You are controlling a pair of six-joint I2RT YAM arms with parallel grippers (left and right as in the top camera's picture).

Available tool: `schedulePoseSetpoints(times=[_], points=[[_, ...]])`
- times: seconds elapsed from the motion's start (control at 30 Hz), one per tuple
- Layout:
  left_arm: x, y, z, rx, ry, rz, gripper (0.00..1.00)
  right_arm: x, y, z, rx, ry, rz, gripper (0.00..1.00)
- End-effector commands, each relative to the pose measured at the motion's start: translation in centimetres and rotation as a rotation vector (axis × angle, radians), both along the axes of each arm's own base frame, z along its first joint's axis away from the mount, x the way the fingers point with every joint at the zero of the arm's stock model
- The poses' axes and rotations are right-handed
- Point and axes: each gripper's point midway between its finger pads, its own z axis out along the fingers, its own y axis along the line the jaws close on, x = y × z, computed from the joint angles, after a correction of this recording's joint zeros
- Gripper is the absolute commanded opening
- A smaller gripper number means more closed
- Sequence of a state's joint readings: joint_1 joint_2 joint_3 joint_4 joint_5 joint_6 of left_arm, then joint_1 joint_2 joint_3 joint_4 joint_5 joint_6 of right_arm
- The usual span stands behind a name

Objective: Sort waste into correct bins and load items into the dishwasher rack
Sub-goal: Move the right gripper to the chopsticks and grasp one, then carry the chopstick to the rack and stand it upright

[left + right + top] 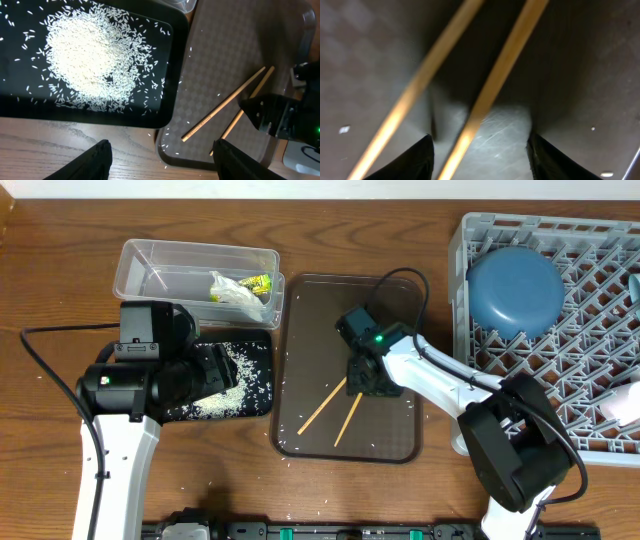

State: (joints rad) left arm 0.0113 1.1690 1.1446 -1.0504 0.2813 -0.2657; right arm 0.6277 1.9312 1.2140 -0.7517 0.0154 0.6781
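Note:
Two wooden chopsticks (322,408) lie slanted on the brown serving tray (320,320). My right gripper (365,380) is open and down at their upper ends. In the right wrist view one chopstick (495,80) runs between its fingers (480,155) and the other (415,85) lies just left. My left gripper (160,162) is open and empty, over the black tray (175,75) that holds the rice (90,55). The clear tub (195,265) holds the yellow-green wrapper (258,282) and the tissue (235,295). The blue dish (513,288) sits in the grey rack (560,380).
Loose rice grains are scattered on the brown tray (225,50) and on the table near its front left corner. A pale item (625,405) sits at the rack's right edge. A black cable loops over the brown tray's back edge.

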Motion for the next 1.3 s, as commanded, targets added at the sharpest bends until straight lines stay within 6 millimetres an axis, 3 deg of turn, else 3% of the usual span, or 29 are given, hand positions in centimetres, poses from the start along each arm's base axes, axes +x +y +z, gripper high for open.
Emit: schedulePoseSetpoints(times=[0.0,0.13,0.2,0.3,0.47,0.67,0.83,0.97,1.13,1.27], points=[[-0.1,0.2,0.0,0.005,0.004,0.007,0.67,-0.6,-1.0,-1.2,-0.063,-0.007,-0.017,0.49],[-0.2,0.2,0.0,0.005,0.007,0.007,0.67,-0.3,-2.0,-1.2,-0.116,-0.031,-0.023,0.28],[-0.2,0.2,0.0,0.005,0.008,0.007,0.67,0.1,-2.3,-1.1,-0.127,-0.046,-0.027,0.13],[-0.2,0.2,0.0,0.005,0.008,0.007,0.67,0.8,-2.2,-0.6,-0.121,-0.062,-0.002,0.01],[-0.2,0.2,0.0,0.005,0.008,0.007,0.67,2.7,-2.1,2.4,-0.107,-0.094,0.062,0.01],[-0.2,0.2,0.0,0.005,0.008,0.007,0.67,5.5,-4.1,9.4,-0.061,-0.203,0.046,0.01],[-0.2,0.2,0.0,0.005,0.008,0.008,0.67,7.4,-8.6,15.0,-0.018,-0.326,0.030,0.01],[-0.2,0.2,0.0,0.005,0.008,0.008,0.68,7.6,-15.1,18.0,-0.072,-0.380,0.016,0.01],[-0.2,0.2,0.0,0.005,0.008,0.008,0.67,7.8,-23.3,19.0,-0.187,-0.389,0.042,0.01],[-0.2,0.2,0.0,0.005,0.008,0.008,0.67,7.3,-28.5,19.0,-0.246,-0.377,0.009,0.01]])
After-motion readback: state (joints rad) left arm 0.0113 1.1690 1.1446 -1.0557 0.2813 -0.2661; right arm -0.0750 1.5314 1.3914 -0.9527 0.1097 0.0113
